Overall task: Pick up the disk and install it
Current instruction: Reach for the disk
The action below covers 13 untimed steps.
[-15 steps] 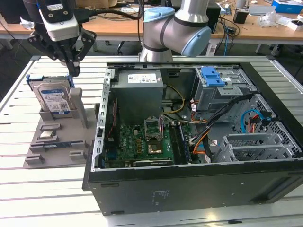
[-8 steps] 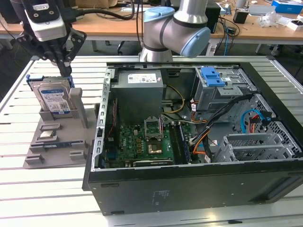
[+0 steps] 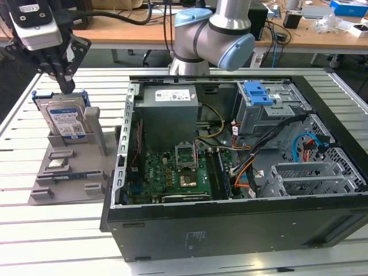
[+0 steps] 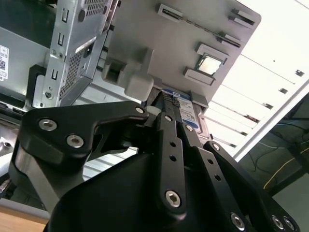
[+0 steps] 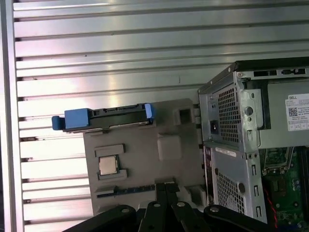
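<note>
Tool point(image 3: 67, 86) at the exterior view's left points straight down, jaws closed together and empty, just above the disk point(image 3: 65, 119). The disk stands upright in a grey holder point(image 3: 43, 192) on the counter point(image 3: 57, 244), beside the open case point(image 3: 230, 230).

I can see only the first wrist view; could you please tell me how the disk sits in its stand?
Observer: In the exterior view the disk stands upright in the grey stand, label facing that camera.
Operator: Where is the end effector?
Observer: The end effector is just above the disk's top edge; contact I cannot tell.
Operator: And the drive bay?
Observer: A blue bracket sits on the case's drive cage.
</note>
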### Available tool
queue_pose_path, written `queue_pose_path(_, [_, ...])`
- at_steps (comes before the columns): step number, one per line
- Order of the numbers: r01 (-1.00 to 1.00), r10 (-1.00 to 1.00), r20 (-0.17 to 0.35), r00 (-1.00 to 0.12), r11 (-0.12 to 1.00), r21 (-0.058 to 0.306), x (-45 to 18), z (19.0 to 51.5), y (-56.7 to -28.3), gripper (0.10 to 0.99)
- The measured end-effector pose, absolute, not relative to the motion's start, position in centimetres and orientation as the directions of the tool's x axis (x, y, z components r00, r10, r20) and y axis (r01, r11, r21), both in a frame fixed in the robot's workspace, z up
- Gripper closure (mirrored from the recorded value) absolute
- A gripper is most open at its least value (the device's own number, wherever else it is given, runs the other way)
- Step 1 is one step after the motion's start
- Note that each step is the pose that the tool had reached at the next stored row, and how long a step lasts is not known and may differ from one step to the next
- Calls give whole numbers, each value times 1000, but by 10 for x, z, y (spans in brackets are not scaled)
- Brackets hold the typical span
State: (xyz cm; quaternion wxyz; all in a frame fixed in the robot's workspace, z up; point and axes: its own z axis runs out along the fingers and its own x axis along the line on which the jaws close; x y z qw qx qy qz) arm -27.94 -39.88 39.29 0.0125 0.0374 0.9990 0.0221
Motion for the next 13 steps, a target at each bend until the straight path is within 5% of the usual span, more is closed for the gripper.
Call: queue_pose_path(13, [74,75,-23,-997,996,45,-312,393,-399,980])
